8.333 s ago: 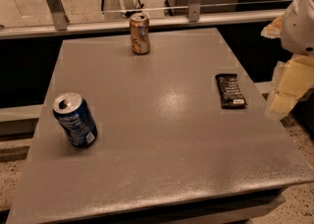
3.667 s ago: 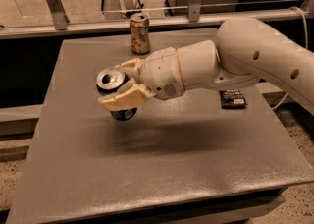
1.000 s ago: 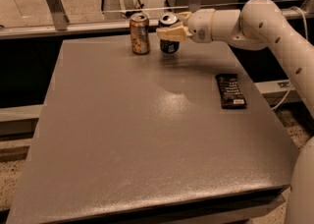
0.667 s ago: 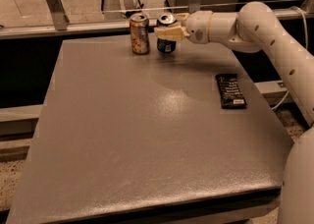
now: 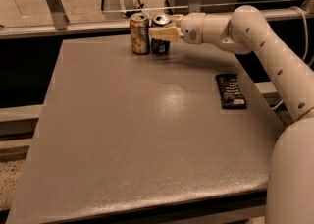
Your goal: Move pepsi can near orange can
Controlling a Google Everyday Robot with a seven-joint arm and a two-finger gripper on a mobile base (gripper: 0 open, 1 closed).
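The pepsi can [image 5: 160,47], dark blue with a silver top, stands at the far edge of the grey table [image 5: 147,139], right beside the orange can [image 5: 140,34] and almost touching it. My gripper [image 5: 161,26] reaches in from the right and is letting go of the pepsi can. One tan finger [image 5: 165,34] crosses the can's front and hides its middle. The white arm runs from the lower right corner up to the cans.
A flat black snack wrapper [image 5: 230,90] lies on the right side of the table under the arm. A metal rail with upright posts [image 5: 53,4] runs behind the table's far edge. The table's edges drop off on the left and at the front.
The gripper has carried the pepsi can from the left side of the table to the far edge, closing the gap to the orange can. The wrapper and the orange can have not moved.
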